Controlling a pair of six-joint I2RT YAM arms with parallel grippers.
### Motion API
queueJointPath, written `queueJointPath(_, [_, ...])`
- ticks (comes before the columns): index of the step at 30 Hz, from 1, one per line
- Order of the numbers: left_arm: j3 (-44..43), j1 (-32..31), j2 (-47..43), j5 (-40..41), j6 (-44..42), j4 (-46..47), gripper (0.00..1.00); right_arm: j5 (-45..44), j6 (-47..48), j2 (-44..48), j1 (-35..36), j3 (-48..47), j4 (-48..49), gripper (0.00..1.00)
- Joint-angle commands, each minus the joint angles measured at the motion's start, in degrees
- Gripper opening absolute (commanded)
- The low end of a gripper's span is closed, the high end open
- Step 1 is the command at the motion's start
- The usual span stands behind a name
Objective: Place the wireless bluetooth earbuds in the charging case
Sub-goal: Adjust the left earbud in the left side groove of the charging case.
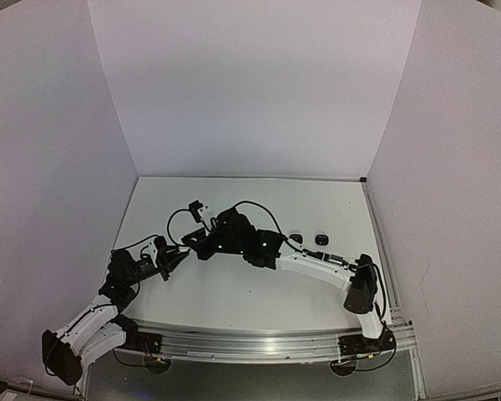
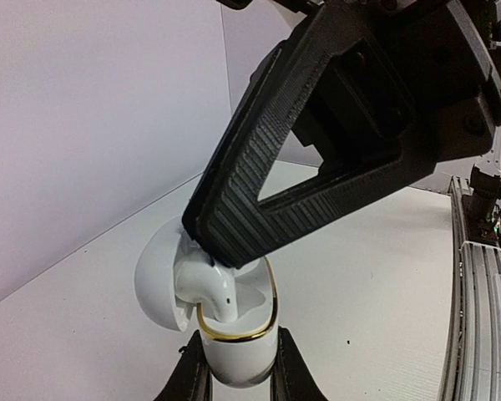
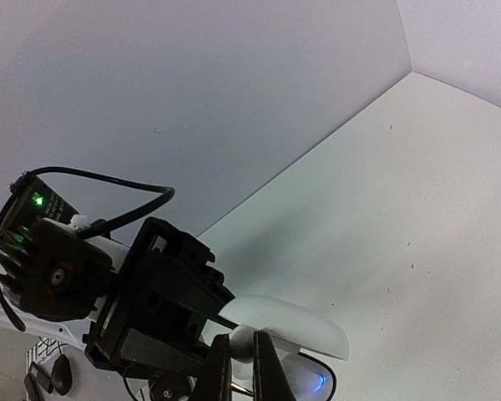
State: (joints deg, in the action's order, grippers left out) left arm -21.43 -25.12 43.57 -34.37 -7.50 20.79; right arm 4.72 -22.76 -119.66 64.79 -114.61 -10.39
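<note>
The right gripper (image 3: 240, 372) pinches a white earbud (image 2: 207, 290), half seated in the open charging case (image 2: 232, 357) directly below its tips; the left gripper (image 2: 238, 378) clamps this case upright.

**Case mouth blocked, far table open**

The right gripper (image 2: 221, 246), closed on the earbud (image 2: 207, 294), covers the mouth of the case (image 2: 234, 355) from above. The raised lid (image 2: 156, 288) walls off one side, and the left gripper (image 2: 236, 380) clamps the base. Both arms meet left of the table's centre. Two small dark items (image 1: 296, 238) lie just beyond the right arm (image 1: 317, 266). Open table (image 1: 259, 196) runs to the back wall (image 1: 250, 100).
</note>
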Motion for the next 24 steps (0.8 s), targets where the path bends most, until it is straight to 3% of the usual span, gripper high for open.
queueJointPath(1, [-2.72, -0.19, -0.1, 2.31, -0.81, 3.67, 0.0, -3.22, -2.29, 1.96, 1.47, 0.61, -1.5, 0.02])
queueJointPath(9, [-2.57, -0.19, -0.33, 1.91, -1.81, 3.55, 0.0, -4.52, -2.96, 1.27, 1.75, 0.61, -2.56, 0.01])
queueJointPath(18, [-2.51, -0.19, -0.13, -0.69, -2.68, 2.38, 0.0, -8.16, -1.73, 2.88, 1.75, -0.86, -3.15, 0.12])
queueJointPath(24, [-2.7, -0.2, 0.38, 1.96, -6.0, 1.98, 0.0, -9.71, -2.69, 1.36, 1.89, -2.09, -3.81, 0.17])
